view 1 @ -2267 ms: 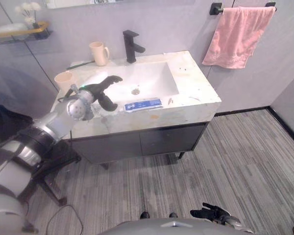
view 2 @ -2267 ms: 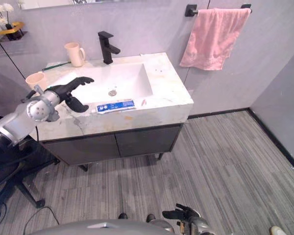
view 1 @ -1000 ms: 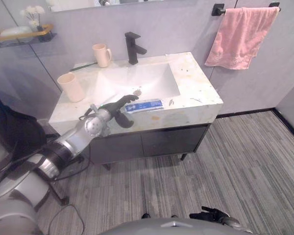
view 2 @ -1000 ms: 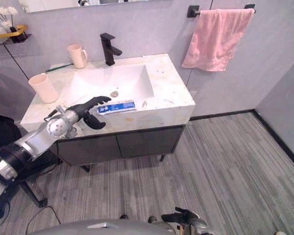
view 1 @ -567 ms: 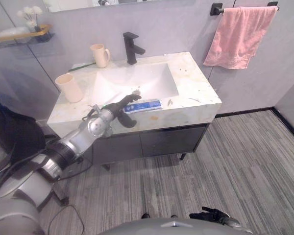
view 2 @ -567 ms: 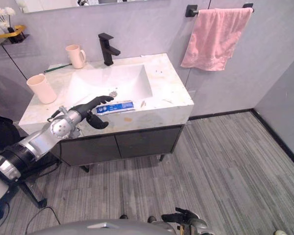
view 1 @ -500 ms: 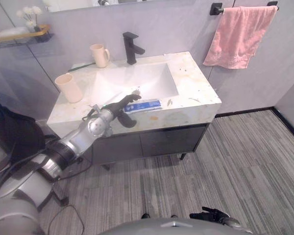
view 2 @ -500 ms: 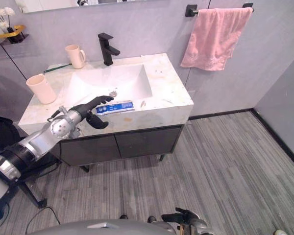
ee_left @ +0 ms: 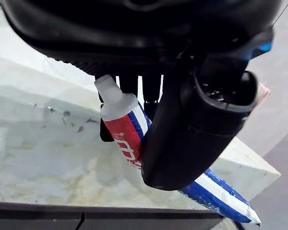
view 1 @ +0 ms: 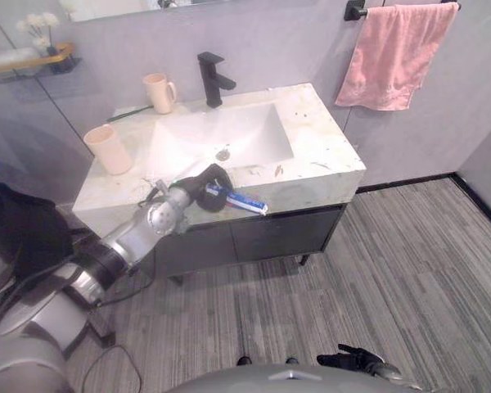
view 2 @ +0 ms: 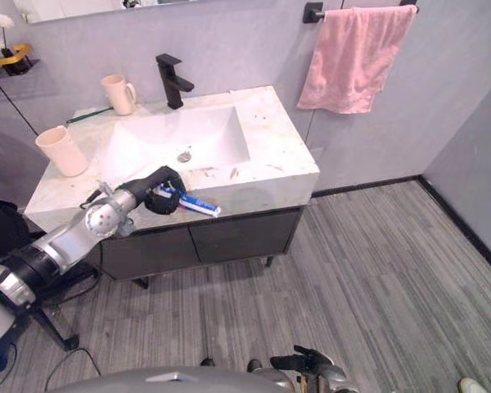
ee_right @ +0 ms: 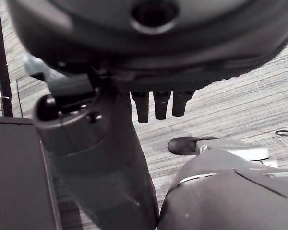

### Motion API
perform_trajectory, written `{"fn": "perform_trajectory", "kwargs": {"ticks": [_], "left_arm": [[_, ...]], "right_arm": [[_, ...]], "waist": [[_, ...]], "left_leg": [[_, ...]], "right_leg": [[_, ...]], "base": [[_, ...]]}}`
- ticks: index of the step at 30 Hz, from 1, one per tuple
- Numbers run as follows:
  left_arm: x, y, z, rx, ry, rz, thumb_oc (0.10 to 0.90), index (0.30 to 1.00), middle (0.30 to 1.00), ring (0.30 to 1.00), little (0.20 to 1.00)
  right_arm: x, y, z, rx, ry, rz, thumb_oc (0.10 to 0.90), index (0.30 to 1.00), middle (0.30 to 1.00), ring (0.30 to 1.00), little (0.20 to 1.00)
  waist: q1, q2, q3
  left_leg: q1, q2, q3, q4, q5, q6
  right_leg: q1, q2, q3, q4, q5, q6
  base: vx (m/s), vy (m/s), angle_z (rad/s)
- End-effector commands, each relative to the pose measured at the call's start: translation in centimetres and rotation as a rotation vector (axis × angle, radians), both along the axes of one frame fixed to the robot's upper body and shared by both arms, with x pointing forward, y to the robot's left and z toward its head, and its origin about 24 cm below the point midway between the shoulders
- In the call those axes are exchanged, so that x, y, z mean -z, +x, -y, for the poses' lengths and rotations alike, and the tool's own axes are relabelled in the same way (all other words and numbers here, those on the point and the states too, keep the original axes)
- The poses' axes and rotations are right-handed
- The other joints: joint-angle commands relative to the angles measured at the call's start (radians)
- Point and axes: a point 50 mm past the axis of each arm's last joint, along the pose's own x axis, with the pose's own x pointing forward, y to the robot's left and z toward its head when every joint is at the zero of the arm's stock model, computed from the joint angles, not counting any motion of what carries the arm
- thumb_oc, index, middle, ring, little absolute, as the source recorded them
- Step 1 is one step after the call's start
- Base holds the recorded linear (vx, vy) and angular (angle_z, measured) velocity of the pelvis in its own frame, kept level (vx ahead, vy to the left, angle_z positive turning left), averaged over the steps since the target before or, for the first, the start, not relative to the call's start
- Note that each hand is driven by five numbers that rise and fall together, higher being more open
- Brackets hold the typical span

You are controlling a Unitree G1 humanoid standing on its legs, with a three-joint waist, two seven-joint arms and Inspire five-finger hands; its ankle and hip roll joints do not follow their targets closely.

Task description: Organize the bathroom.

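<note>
Left hand (view 1: 203, 186) is closing round the toothpaste tube (view 1: 244, 201) at the front edge of the marble vanity top (view 1: 327, 160). In the left wrist view the thumb presses across the tube's middle with the fingers curled behind it. White cap end (ee_left: 107, 89) pokes out on one side of the grip, and the flat crimped tail sticks out past the counter's front edge.

Tube appears still at counter height, not yet lifted; contact with the marble cannot be confirmed. The mid-body grip looks sensible – a soft tube pinched at the tail would droop.

Right hand (view 1: 353, 358) hangs low by the robot's side above the striped floor. Its fingers look loose and extended, holding nothing, so it is idle.

Other items on the top:
- peach cup (view 1: 108, 150) at the left edge, upright, empty as far as can be seen
- cream mug (view 1: 158, 92) at the back, left of the black faucet (view 1: 212, 78)
- green toothbrush (view 1: 131, 112) lying flat near the mug
- small specks beside the sink basin (view 1: 221, 143), too small to identify

Pink towel (view 1: 393, 53) hangs from a wall bar, well apart from the work.

Judgement: pickup step still under way – next is probably carrying the tube to a cup or mug, cap orientation to be decided. Risk: the thumb may squeeze paste out if the cap is loose
</note>
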Motion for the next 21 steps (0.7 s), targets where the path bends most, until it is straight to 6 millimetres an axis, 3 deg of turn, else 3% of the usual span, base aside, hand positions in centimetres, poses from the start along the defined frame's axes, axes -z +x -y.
{"fn": "perform_trajectory", "kwargs": {"ticks": [1, 11, 16, 20, 21], "left_arm": [[-7.7, 2.8, -0.2, -0.054, -0.104, 0.312, 0.4, 0.3, 0.3, 0.3, 0.3], [-8.4, 2.6, -0.7, -0.06, -0.177, 0.35, 0.4, 0.3, 0.3, 0.3, 0.3], [-11.5, 1.6, -0.9, -0.021, -0.426, 0.469, 0.4, 0.3, 0.3, 0.3, 0.3], [-12.9, 0.9, -1.8, -0.016, -0.554, 0.525, 0.4, 0.3, 0.3, 0.3, 0.3], [-13.9, 0.3, -2.1, -0.009, -0.653, 0.568, 0.4, 0.3, 0.3, 0.3, 0.3]], "right_arm": [[-0.1, 0.3, 0.1, 0.014, -0.01, 0.023, 0.8, 0.9, 0.9, 0.9, 0.9], [-0.4, 1.3, 0.3, 0.03, -0.022, 0.086, 0.8, 0.9, 0.9, 0.9, 0.9], [-1.6, 3.3, 0.9, 0.166, 0.002, 0.289, 0.8, 0.9, 0.9, 0.9, 0.9], [-2.0, 3.3, 1.2, 0.219, -0.005, 0.372, 0.8, 0.9, 0.9, 0.9, 0.9], [-2.3, 2.8, 1.9, 0.28, -0.05, 0.41, 0.8, 0.9, 0.9, 0.9, 0.9]], "waist": [[0.013, -0.033, 0.0], [0.018, -0.036, 0.001], [0.013, -0.045, 0.008], [0.0, -0.055, 0.009], [-0.011, -0.062, 0.007]], "left_leg": [[0.023, -0.019, 0.083, 0.062, -0.056, 0.01], [0.028, -0.02, 0.081, 0.054, -0.054, 0.011], [0.033, -0.021, 0.082, 0.052, -0.057, 0.018], [0.036, -0.022, 0.091, 0.05, -0.059, 0.02], [0.037, -0.022, 0.098, 0.046, -0.059, 0.022]], "right_leg": [[-0.011, -0.019, 0.006, -0.008, 0.015, 0.039], [-0.008, -0.02, 0.001, -0.008, 0.014, 0.04], [-0.005, -0.017, 0.008, -0.008, 0.016, 0.034], [-0.008, -0.015, 0.019, -0.008, 0.018, 0.034], [-0.013, -0.011, 0.031, -0.008, 0.021, 0.036]], "base": [[0.0, 0.0, 0.0], [-0.01, 0.002, 0.0], [-0.07, 0.027, -0.01], [-0.08, 0.047, -0.02], [-0.11, 0.075, -0.08]]}}
